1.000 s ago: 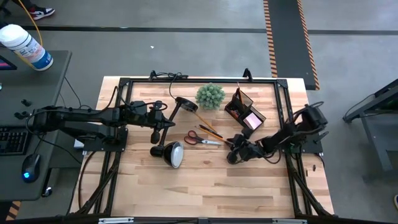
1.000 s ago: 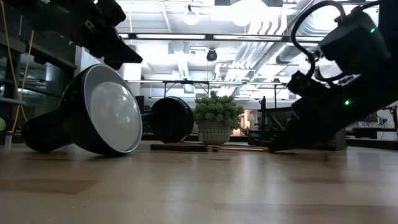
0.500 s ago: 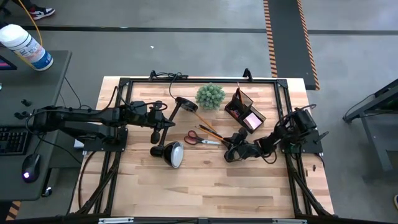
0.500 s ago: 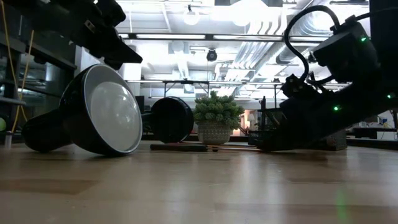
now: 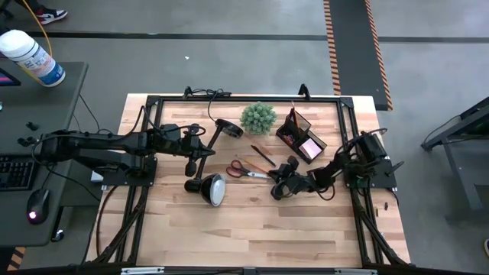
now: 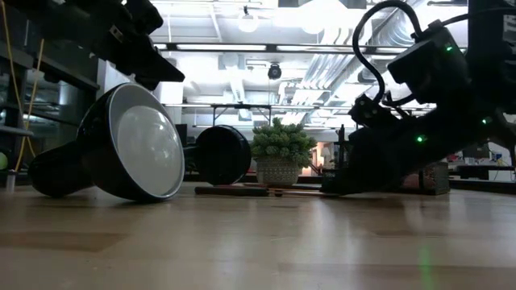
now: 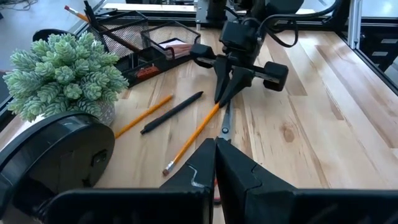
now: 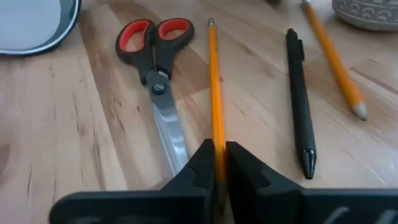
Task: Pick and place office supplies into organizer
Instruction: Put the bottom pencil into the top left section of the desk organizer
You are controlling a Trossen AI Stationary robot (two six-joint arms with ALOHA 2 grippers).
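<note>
The right gripper (image 8: 216,163) is clamped on an orange pencil (image 8: 214,93) lying on the bench (image 5: 306,229) beside the scissors (image 8: 155,68). The organizer (image 7: 134,46) holds what looks like pencils and a pink pad.

Bright, even light; low view backlit

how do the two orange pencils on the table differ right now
The orange pencil beside the red-handled scissors is pinched at one end between the right gripper fingers; call it the gripped orange pencil. The other orange pencil, the free one, has no gripper on it.
The gripped pencil lies between the scissors and the black pen; the free one lies beyond the pen, nearer the plant pot.
Both rest on the wooden table.
</note>
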